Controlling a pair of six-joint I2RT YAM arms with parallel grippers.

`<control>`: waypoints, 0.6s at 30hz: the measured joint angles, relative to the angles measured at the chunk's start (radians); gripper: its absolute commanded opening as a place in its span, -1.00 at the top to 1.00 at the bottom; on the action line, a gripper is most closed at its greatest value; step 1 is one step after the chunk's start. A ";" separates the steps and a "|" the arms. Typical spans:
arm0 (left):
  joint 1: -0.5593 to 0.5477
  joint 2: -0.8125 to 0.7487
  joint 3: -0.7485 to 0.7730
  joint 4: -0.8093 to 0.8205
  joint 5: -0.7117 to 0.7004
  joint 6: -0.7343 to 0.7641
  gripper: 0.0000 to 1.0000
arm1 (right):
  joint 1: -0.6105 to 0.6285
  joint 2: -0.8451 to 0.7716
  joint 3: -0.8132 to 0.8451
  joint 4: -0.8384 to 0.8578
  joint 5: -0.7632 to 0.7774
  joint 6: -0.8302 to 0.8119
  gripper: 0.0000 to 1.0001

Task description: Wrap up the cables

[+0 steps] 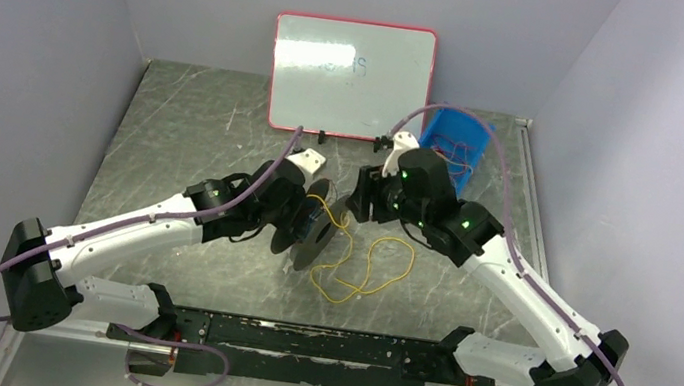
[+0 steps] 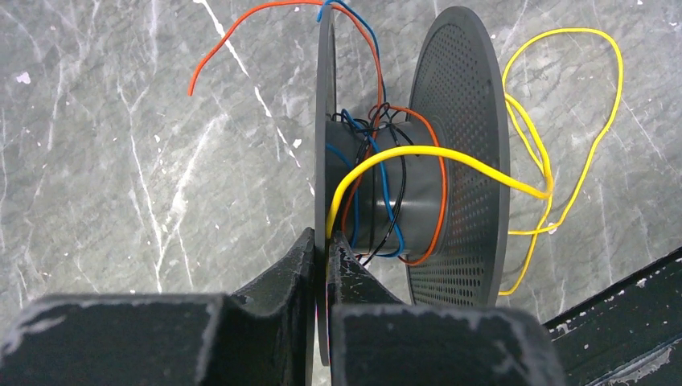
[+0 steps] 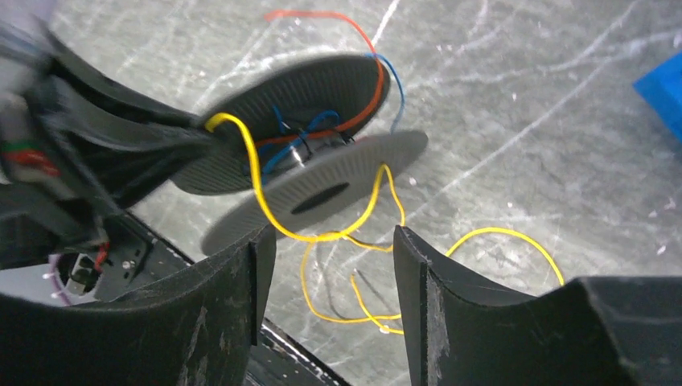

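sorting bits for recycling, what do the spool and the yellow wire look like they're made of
The spool looks like dark grey matte plastic: its disc has a moulded grid of tiny holes. The yellow wire looks like a glossy plastic-coated strand, bending in loose loops; its core does not show.

Grey marbled table (image 1: 205, 133), loose yellow cable (image 1: 340, 300) looped on it, whiteboard (image 1: 351, 73) and blue bin (image 1: 453, 140) at far edge

the only writing in view stands on the whiteboard (image 1: 350, 78) at the far edge of the tabletop (image 1: 185, 131): a few faint marks near its upper middle, washed out by glare and too pale to read. no other label, brand or number can be read.
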 measured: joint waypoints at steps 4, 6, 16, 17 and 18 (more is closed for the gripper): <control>0.005 -0.002 0.001 -0.008 -0.013 -0.010 0.86 | -0.001 -0.049 -0.142 0.065 0.016 0.019 -0.22; 0.018 -0.002 0.005 -0.018 -0.014 -0.013 0.86 | -0.001 -0.078 -0.213 0.100 0.017 0.032 -0.22; 0.113 -0.036 0.014 -0.069 0.010 -0.018 0.86 | -0.001 -0.126 -0.498 0.309 -0.011 0.135 -0.22; 0.116 -0.040 0.015 -0.075 0.011 -0.018 0.86 | -0.001 -0.116 -0.521 0.337 -0.016 0.146 -0.22; 0.118 -0.045 0.015 -0.080 0.013 -0.018 0.86 | -0.001 -0.101 -0.537 0.360 -0.020 0.155 -0.22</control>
